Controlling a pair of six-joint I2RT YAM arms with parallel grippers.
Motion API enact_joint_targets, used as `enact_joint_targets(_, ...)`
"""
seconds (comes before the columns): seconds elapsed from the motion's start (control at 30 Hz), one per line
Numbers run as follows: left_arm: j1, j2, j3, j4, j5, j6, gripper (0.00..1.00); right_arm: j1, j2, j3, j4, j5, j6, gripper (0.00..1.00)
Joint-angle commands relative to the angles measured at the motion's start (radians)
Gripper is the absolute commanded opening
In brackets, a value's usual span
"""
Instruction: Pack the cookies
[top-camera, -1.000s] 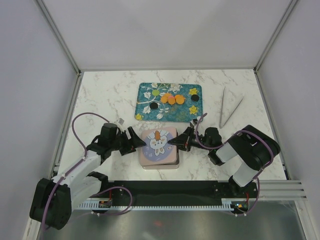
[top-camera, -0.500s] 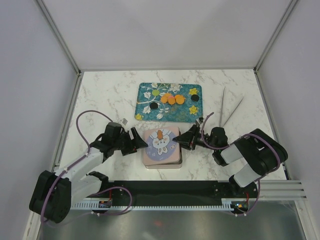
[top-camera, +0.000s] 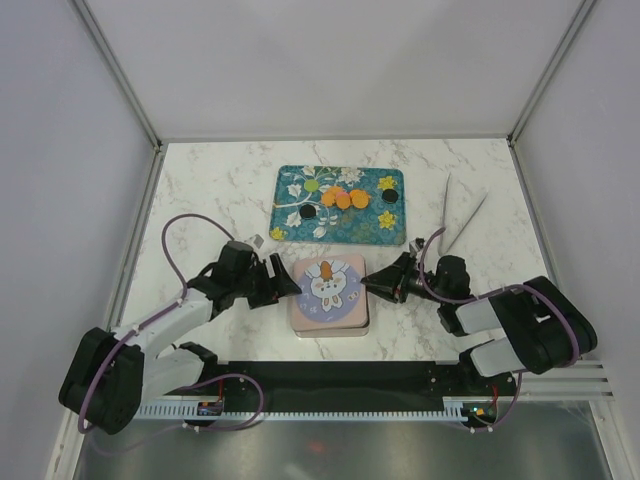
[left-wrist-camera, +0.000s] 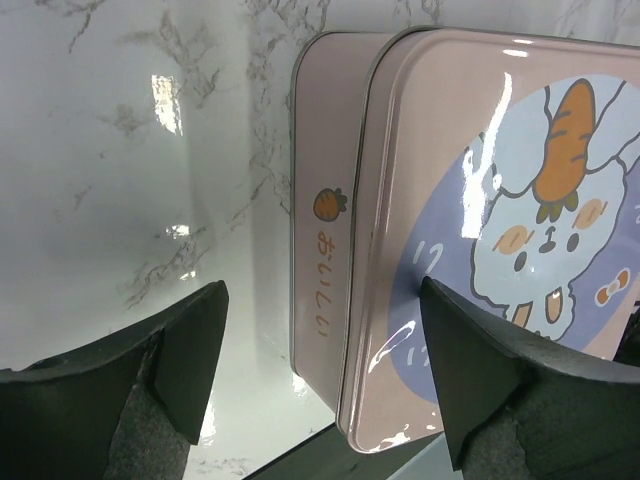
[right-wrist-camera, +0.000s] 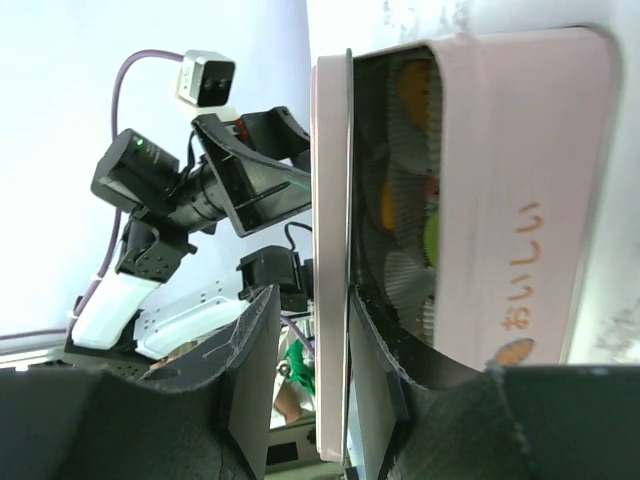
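Several cookies (top-camera: 343, 199), orange, black and light green, lie on the teal tray (top-camera: 283, 226). A pink tin (top-camera: 335, 325) stands in front of it under the pink rabbit lid (top-camera: 331, 290). My right gripper (top-camera: 375, 283) is part open around the lid's right edge (right-wrist-camera: 330, 200), its own point being (right-wrist-camera: 330, 370), and holds that edge lifted off the tin (right-wrist-camera: 520, 180). Orange (right-wrist-camera: 415, 85) and green (right-wrist-camera: 432, 238) cookies show inside in paper cups. My left gripper (top-camera: 285, 284) is open at the tin's left side (left-wrist-camera: 320, 370), one finger over the lid (left-wrist-camera: 470, 370), one over the table.
Grey metal tongs (top-camera: 460, 215) lie on the marble table to the right of the tray. White walls enclose the table on three sides. The black rail with the arm bases runs along the near edge.
The tin and lid have shifted a little to the right. Both grippers moved right with them, the right one still on the lid's edge.
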Motion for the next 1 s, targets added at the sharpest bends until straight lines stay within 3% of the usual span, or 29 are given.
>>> enact_joint_targets(0.0,-0.017,0.016,0.035,0.001,-0.048,0.023,0.84,-0.036,-0.05,-0.009,-0.057,-0.035,-0.069,0.41)
enact_joint_targets(0.4,-0.051,0.039,0.061,-0.002,-0.066,0.009,0.84,-0.132,-0.292,0.058,-0.605,0.002,-0.338,0.42)
enact_joint_targets(0.5,-0.059,0.037,0.07,-0.007,-0.068,0.006,0.84,-0.132,-0.329,0.095,-0.74,0.037,-0.434,0.47)
enact_joint_targets(0.57,-0.064,0.037,0.082,-0.013,-0.069,0.006,0.84,-0.129,-0.37,0.125,-0.849,0.08,-0.48,0.57)
enact_joint_targets(0.73,-0.09,0.045,0.12,-0.034,-0.08,0.003,0.84,-0.067,-0.441,0.181,-0.987,0.164,-0.571,0.71)
enact_joint_targets(0.97,-0.119,0.059,0.159,-0.061,-0.092,-0.003,0.84,0.067,-0.387,0.231,-1.0,0.28,-0.599,0.75)
